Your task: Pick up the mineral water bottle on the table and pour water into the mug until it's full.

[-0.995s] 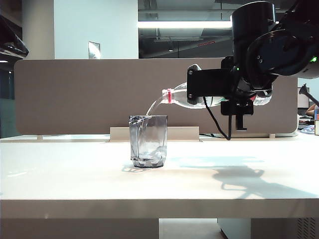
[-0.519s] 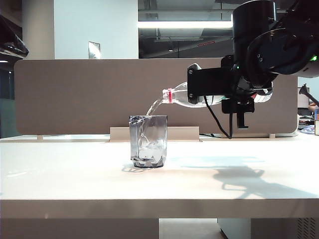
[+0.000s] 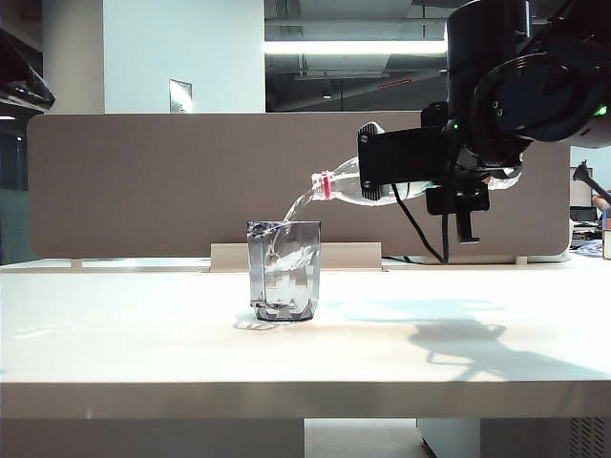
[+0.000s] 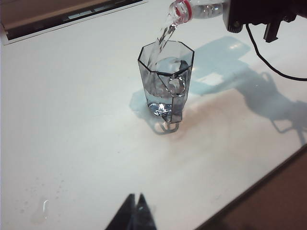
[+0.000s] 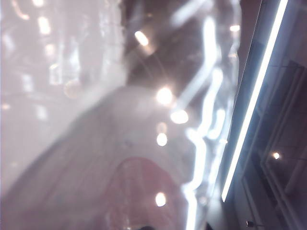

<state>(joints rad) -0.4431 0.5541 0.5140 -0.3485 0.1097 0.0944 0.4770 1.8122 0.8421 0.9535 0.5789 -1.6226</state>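
Up above the table (image 3: 143,334), the right gripper (image 3: 401,172) is clamping the mineral water bottle (image 3: 348,186) around its body, tipping it nearly level with the neck pointing toward the mug (image 3: 284,271). Water (image 3: 294,205) is arcing out of the mouth into the mug, which is sitting upright on the table and looking partly filled. Left gripper (image 4: 135,211) is hanging well above the table, well apart from the mug, fingertips pinched together on nothing.
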